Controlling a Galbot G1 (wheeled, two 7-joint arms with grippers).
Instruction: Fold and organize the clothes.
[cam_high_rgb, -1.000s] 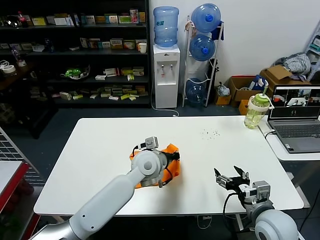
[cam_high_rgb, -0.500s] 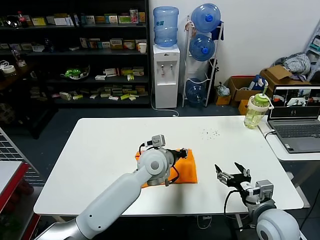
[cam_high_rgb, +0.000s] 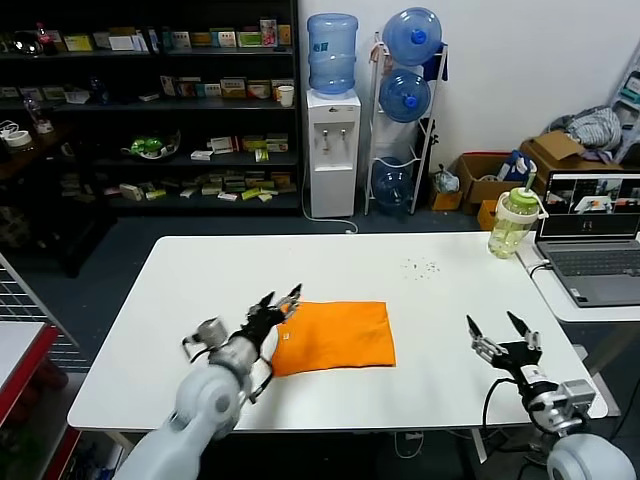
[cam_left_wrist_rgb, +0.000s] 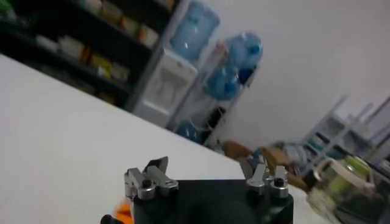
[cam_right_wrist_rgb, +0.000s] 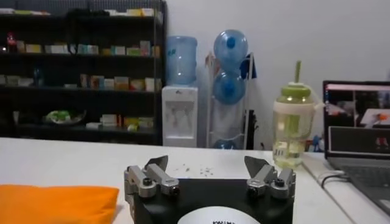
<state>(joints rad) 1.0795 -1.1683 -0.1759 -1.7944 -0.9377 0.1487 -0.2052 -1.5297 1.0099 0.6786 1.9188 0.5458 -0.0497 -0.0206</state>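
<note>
Folded orange T-shirt (cam_high_rgb: 334, 336) between two open pincers

Orange T-shirt (cam_high_rgb: 333, 335) folded, lettering hidden, small label visible. Left wrist view: only orange scrap (cam_left_wrist_rgb: 124, 209) peeks behind gripper body. Right wrist view: shirt (cam_right_wrist_rgb: 55, 203) cut off at edge.

Plain bright orange T-shirt (cam_high_rgb: 334, 335) on a white table (cam_high_rgb: 200, 290), beside a pale green bottle (cam_high_rgb: 511, 224)
</note>
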